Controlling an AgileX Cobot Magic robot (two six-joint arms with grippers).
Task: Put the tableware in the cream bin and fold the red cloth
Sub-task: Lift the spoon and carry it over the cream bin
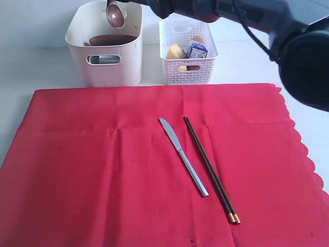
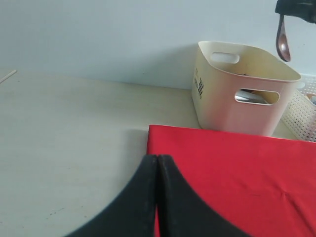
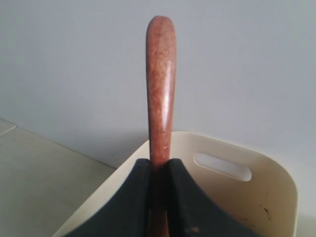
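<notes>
My right gripper (image 3: 158, 163) is shut on the dark wooden spoon (image 3: 161, 84), holding it above the cream bin (image 1: 105, 69); the spoon's bowl (image 1: 115, 15) hangs over the bin's opening. The spoon (image 2: 283, 42) also shows in the left wrist view. Inside the bin lies the brown wooden plate (image 1: 110, 39). The silver knife (image 1: 183, 156) and the dark gold-tipped chopsticks (image 1: 211, 168) lie side by side on the red cloth (image 1: 103, 180), spread flat. My left gripper (image 2: 157, 159) is shut and empty, near the cloth's corner (image 2: 153, 129). Cup and bowl are hidden.
A white lattice basket (image 1: 187, 51) with food items and a blue-white packet (image 1: 197, 50) stands right of the cream bin. The right arm (image 1: 288, 36) reaches across the top of the exterior view. Pale tabletop (image 2: 64, 148) lies left of the cloth.
</notes>
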